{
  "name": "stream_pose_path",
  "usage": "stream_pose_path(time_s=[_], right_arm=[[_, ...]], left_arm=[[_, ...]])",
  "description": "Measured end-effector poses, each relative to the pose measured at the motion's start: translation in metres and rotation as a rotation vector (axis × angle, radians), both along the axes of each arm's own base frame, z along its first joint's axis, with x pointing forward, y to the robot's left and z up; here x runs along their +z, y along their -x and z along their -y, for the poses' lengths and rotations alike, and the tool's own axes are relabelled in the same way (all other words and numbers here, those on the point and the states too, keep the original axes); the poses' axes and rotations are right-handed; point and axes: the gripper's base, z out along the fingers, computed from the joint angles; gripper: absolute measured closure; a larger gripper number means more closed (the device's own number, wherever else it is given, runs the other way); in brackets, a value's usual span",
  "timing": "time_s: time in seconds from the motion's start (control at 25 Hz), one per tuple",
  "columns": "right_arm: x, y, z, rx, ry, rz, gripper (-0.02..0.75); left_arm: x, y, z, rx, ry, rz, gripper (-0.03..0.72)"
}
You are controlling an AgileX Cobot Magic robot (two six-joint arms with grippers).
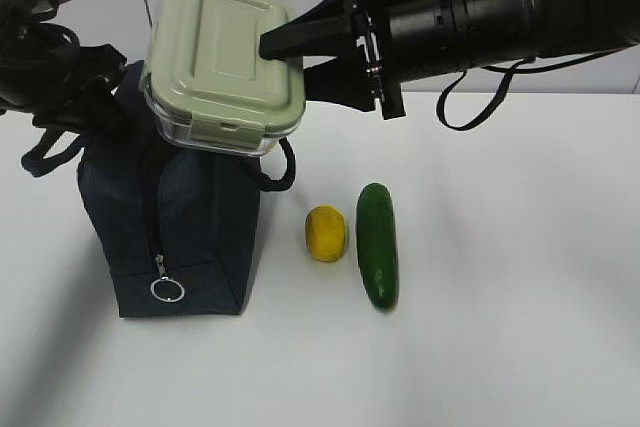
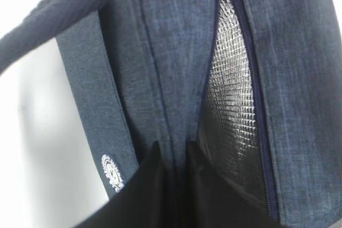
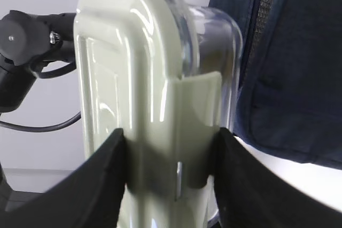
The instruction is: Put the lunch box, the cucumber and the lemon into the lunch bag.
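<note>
My right gripper (image 1: 286, 59) is shut on the lunch box (image 1: 225, 62), holding it tilted in the air over the top of the lunch bag (image 1: 190, 237). In the right wrist view its fingers clamp the sage lid and clear base of the lunch box (image 3: 133, 78) at the gripper (image 3: 170, 169). My left gripper (image 2: 179, 158) pinches a navy fabric edge of the lunch bag (image 2: 171, 52) beside the unzipped gap, where silver lining (image 2: 230, 94) shows. The lemon (image 1: 326, 233) and the cucumber (image 1: 377, 244) lie side by side on the table, right of the bag.
The bag's zipper ring pull (image 1: 167, 289) hangs low on its front. A white logo (image 2: 112, 172) shows on one strap. The left arm (image 1: 50, 57) with its cables crowds the bag's upper left. White table (image 1: 500, 327) spreads to the right and in front.
</note>
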Motion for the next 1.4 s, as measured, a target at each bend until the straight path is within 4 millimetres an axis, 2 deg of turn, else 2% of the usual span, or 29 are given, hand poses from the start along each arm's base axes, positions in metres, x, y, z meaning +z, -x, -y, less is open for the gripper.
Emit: stream_pose_path(time_s=[0.12,0.4,0.72,1.2,1.4], right_arm=[[-0.002,-0.007,-0.005,-0.004,-0.011,0.003,0.382],[-0.006,-0.024,-0.012,-0.033,-0.036,0.008,0.382],[-0.03,-0.035,-0.014,-0.061,-0.013,-0.04,0.382],[-0.03,-0.038,-0.014,-0.095,-0.013,-0.032,0.382],[-0.033,-0.037,-0.013,-0.07,0.036,-0.014,0.382]], left_arm=[[0.001,0.001,0.001,-0.015,0.014,0.002,0.689],[0.002,0.003,0.005,-0.038,0.047,-0.011,0.696],[0.003,0.002,0.007,-0.044,0.073,-0.006,0.697],[0.008,0.002,0.013,-0.045,0.157,0.008,0.697],[0.01,0.002,0.014,-0.049,0.186,0.013,0.697]])
